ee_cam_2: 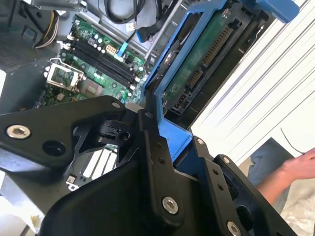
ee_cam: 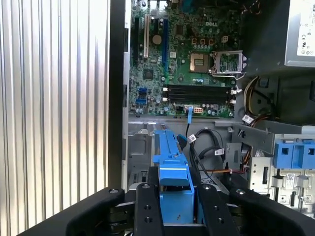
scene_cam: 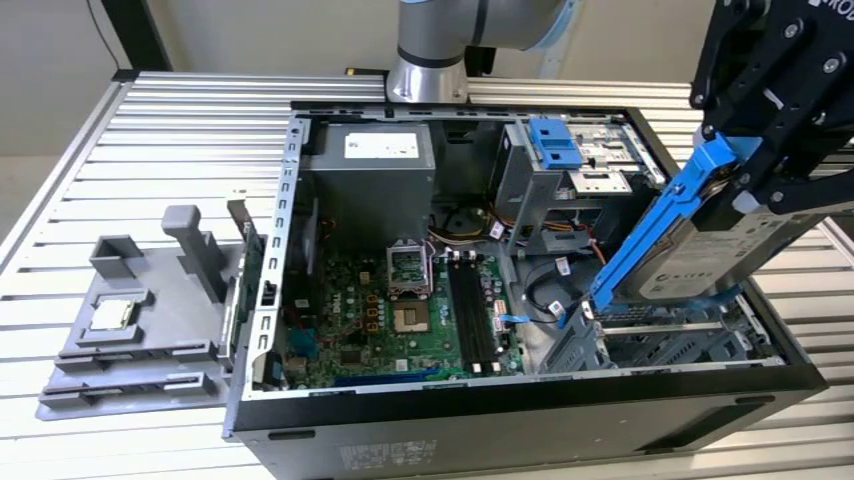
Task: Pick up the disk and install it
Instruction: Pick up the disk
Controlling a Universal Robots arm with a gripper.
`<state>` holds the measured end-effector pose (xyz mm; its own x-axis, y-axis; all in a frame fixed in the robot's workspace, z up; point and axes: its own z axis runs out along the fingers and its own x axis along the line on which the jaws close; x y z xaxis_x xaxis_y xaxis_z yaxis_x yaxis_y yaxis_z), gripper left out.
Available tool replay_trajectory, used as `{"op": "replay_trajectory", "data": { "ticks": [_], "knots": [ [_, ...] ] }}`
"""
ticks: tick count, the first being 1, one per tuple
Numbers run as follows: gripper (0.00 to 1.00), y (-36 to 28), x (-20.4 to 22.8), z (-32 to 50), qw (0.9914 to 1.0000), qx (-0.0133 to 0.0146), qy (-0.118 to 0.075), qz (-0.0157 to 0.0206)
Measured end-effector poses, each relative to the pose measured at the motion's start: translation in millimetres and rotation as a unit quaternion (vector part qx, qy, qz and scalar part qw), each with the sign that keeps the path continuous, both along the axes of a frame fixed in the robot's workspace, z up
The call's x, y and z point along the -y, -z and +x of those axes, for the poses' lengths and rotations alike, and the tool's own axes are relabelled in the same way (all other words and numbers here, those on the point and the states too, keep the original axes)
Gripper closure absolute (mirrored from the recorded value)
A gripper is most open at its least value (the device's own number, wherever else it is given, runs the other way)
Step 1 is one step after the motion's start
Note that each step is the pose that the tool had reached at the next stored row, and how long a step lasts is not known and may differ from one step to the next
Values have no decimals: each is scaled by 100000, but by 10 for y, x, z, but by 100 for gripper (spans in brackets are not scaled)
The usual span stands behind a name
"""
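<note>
The disk (scene_cam: pixel 697 258) is a silver drive with a white label in a blue rail frame. It hangs tilted on edge over the drive cage (scene_cam: pixel 681 342) at the case's corner near the exterior view's right. My gripper (scene_cam: pixel 758 185) is shut on its upper end. The second wrist view shows the disk's green circuit underside (ee_cam_2: pixel 197 64) and the blue frame clamped by my gripper (ee_cam_2: pixel 179 157). In the first wrist view the blue frame (ee_cam: pixel 172 167) runs out from my gripper (ee_cam: pixel 177 206) toward the motherboard.
The open black computer case (scene_cam: pixel 534 425) holds a green motherboard (scene_cam: pixel 387 310), a grey power-supply box (scene_cam: pixel 374 165) and a blue-fronted bay (scene_cam: pixel 554 145). A grey fixture (scene_cam: pixel 147 360) with a processor chip (scene_cam: pixel 114 315) lies at the exterior view's left. A person's hand (ee_cam_2: pixel 298 167) is beside the table.
</note>
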<state>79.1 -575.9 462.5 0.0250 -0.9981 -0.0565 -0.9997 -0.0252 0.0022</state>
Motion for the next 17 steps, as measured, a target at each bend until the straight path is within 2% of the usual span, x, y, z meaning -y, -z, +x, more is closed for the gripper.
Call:
{"op": "replay_trajectory", "data": {
  "ticks": [4, 8, 14, 17],
  "knots": [
    [100, 7, 0, 1, 100000, 19, 3, 10],
    [100, 52, 0, 5, 99998, 164, 6, 532],
    [100, 96, 0, 15, 99988, 678, 2, 1396],
    [100, 116, 0, 34, 99980, 841, -4, 1835]
  ]
}}
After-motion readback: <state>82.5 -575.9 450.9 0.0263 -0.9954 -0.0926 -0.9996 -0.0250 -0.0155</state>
